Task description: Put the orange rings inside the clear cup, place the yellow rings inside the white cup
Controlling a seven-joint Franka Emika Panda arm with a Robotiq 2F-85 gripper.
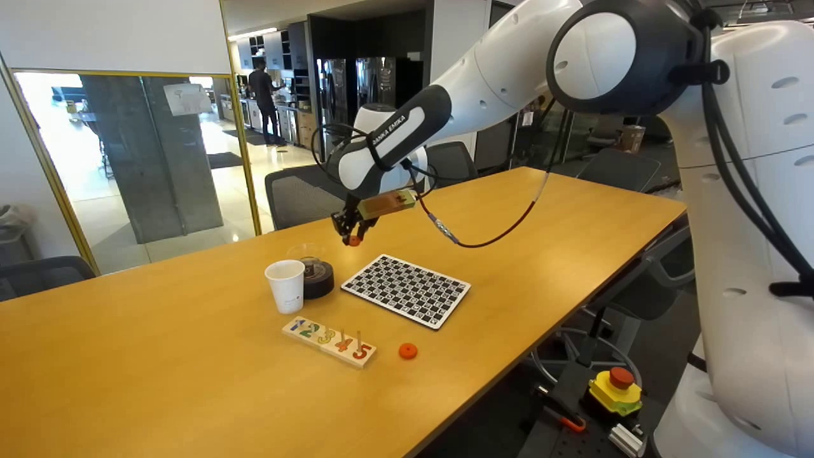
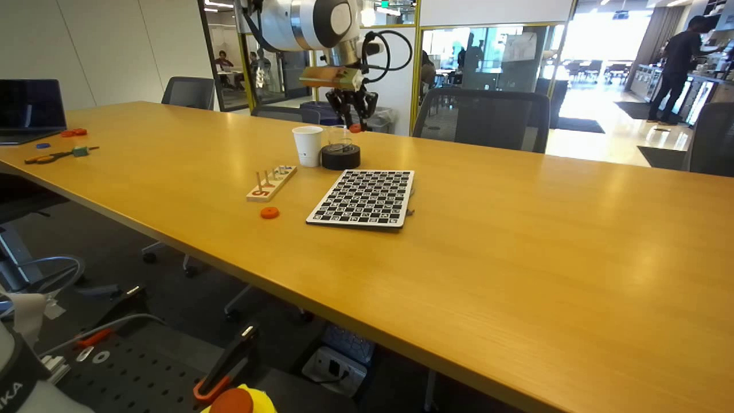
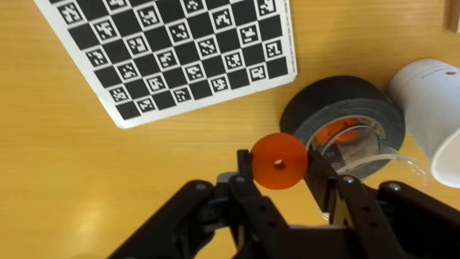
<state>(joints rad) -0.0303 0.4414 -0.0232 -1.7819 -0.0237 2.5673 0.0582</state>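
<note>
The black two-fingered tool point(image 3: 279, 160) is narrowed on a flat, round orange ring point(image 3: 267, 171) with a small hole in its middle, a fingertip against either side of its edge. The tool, on a white jointed arm point(image 1: 489, 73), holds it above the orange-brown wooden counter point(image 1: 159, 375), near a small see-through cup point(image 2: 338, 139). In both exterior views the ring appears just to the right of that cup, at about the level of its rim. The cup stands in the hollow centre of a thick black roll of tape point(image 1: 323, 283); in the wrist view orange shapes point(image 3: 329, 131) show within that hollow, though whether they lie inside the cup cannot be told. A tapered, opaque white cup point(image 1: 285, 291) stands upright just beside the roll. A flat black-and-white checkered board point(image 1: 407, 289) lies near the roll. A pale wooden strip point(image 1: 329, 342) with coloured numerals and upright pegs lies near the white cup, and a second orange ring point(image 1: 407, 350) rests flat on the counter near the strip's end marked 5.
</note>
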